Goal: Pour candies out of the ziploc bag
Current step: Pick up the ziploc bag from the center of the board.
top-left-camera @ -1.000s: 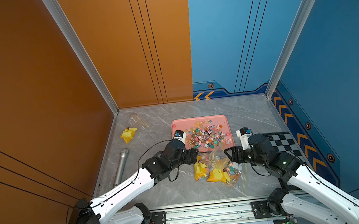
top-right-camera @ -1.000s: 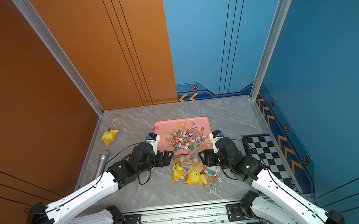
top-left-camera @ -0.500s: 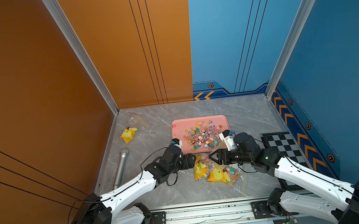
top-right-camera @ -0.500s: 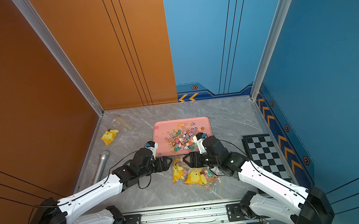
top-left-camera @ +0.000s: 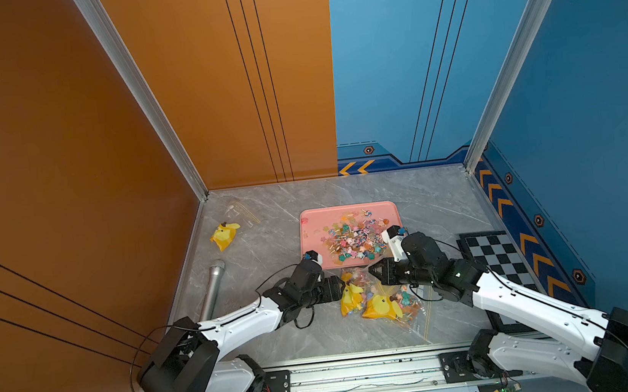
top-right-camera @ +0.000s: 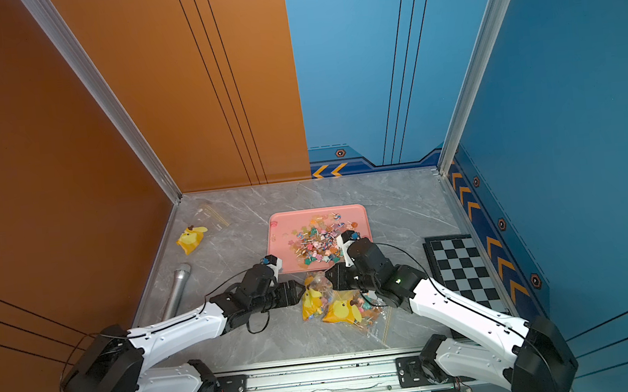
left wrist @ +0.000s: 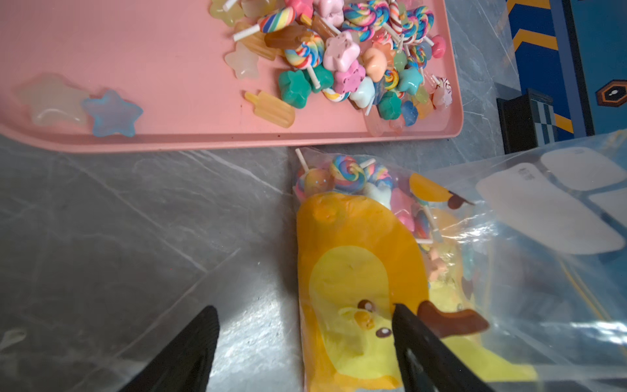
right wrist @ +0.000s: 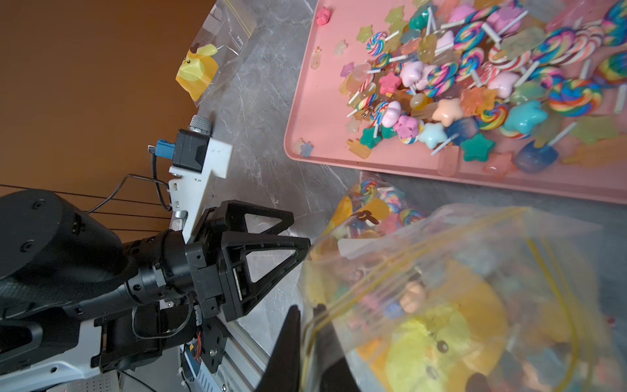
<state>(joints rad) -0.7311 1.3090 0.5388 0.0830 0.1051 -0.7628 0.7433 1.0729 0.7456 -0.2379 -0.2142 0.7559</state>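
1. 2 heaps of candies show: the bigger heap (top-left-camera: 352,236) is spread over the pink tray (top-left-camera: 309,225), mostly toward its right half, and a smaller lot (left wrist: 349,173) sits inside the ziploc bag (top-left-camera: 379,301).
2. The ziploc bag lies on the grey table just off the tray's near edge, close to the tray's right corner. It is clear plastic with yellow duck prints and a yellow zip line.
3. The right gripper (right wrist: 305,310) is clenched on the bag's zip-line edge. In the right wrist view the plastic runs between its 2 black fingers and that part of the bag stands raised off the table.
4. The left gripper (left wrist: 303,307) is released, its jaws spread wide on the bag's side away from the right gripper. In the left wrist view 1 finger lies over a duck print and the other over bare table; whether the first touches the plastic I cannot tell.
5. In both top views the 2 grippers face each other across the bag, in front of the tray.
6. Well to the tray's left lie a small duck-printed bag (top-left-camera: 225,234) and a grey microphone (top-left-camera: 212,287); a checkered board (top-left-camera: 497,257) lies to the tray's right.
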